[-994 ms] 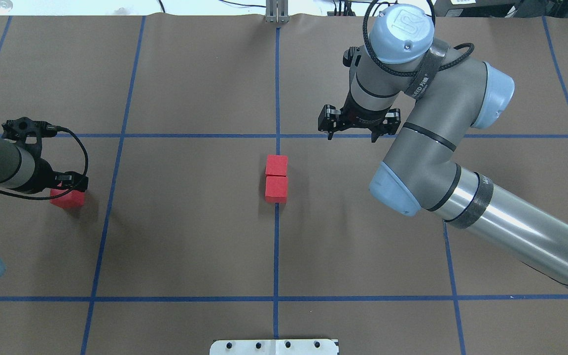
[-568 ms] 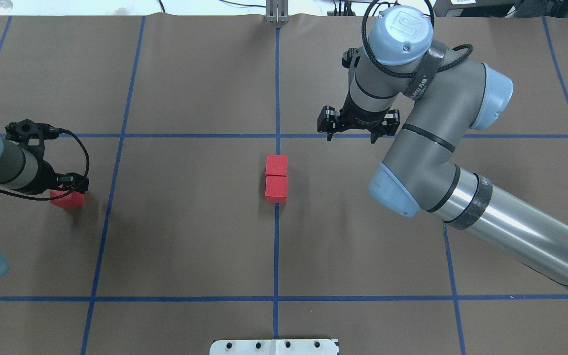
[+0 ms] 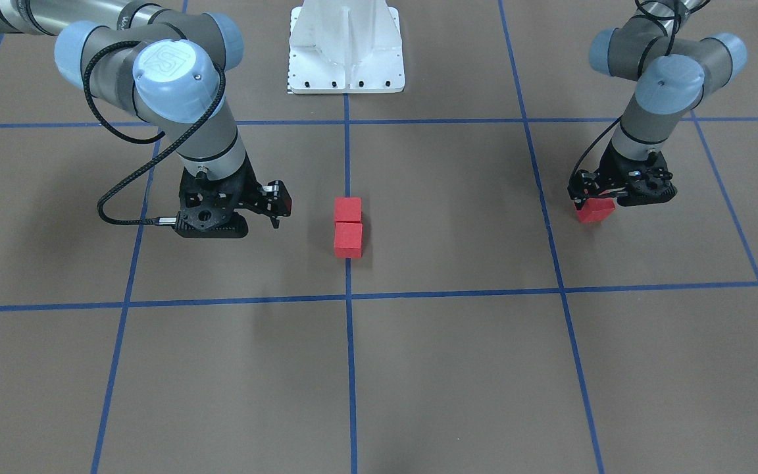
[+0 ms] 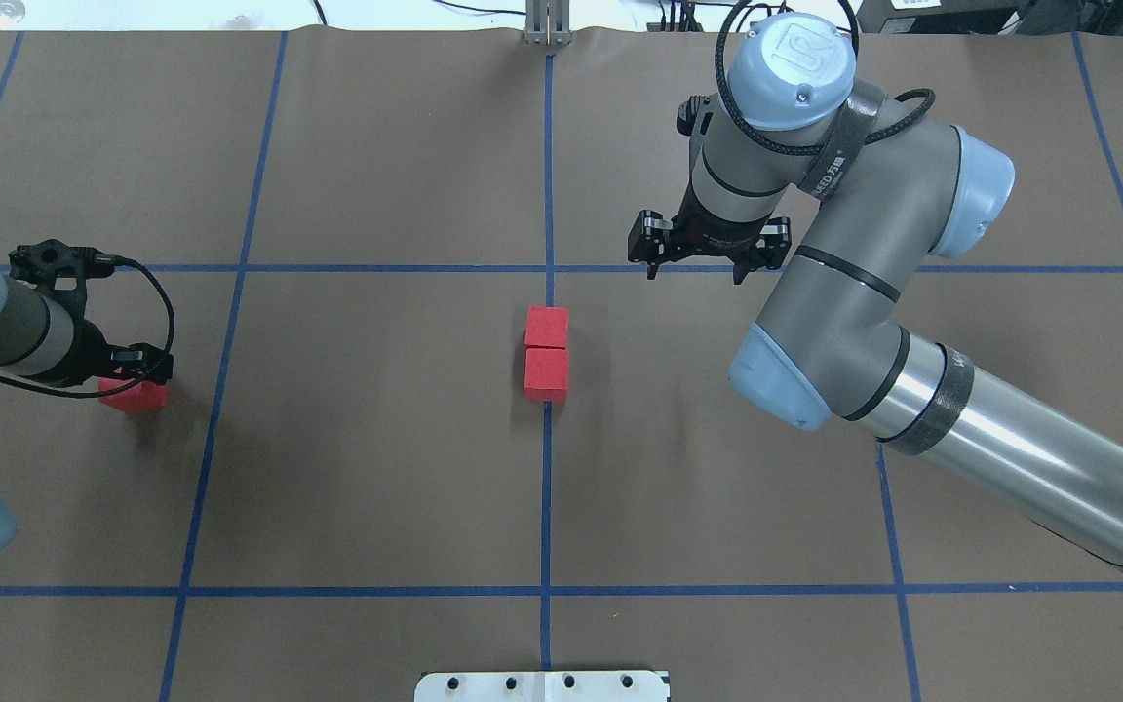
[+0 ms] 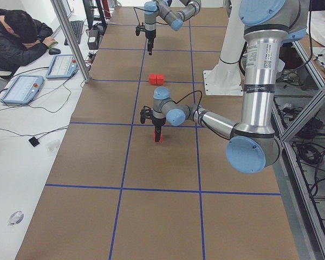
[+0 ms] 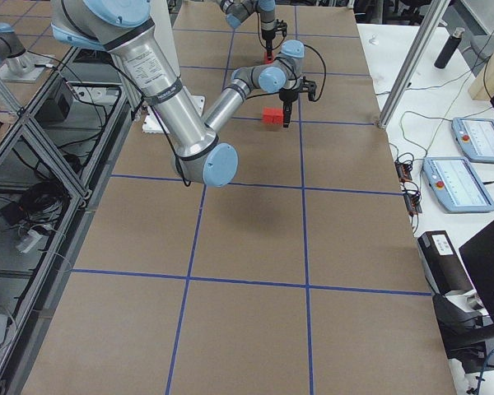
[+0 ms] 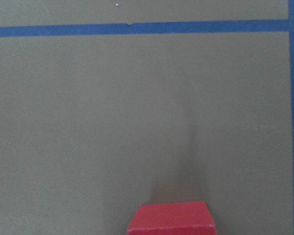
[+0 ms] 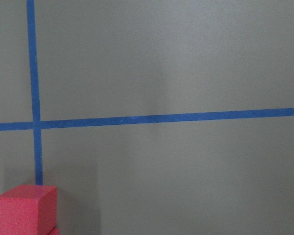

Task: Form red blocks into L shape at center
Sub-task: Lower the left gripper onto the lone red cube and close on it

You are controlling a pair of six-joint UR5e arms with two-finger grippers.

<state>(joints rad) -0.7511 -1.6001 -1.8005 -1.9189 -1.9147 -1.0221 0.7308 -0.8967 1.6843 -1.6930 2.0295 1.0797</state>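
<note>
L claw (image 3: 601, 199) down at red block (image 3: 594, 212), grip unclear; R claw (image 4: 696, 273) hovering, open

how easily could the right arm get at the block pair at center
Probably yes: the right gripper hovers open just beside the block pair, with only bare table between them.

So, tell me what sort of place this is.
Probably a robotics lab: a left arm and right arm over brown paper with a blue tape grid, and control tablets on a side bench.
</note>
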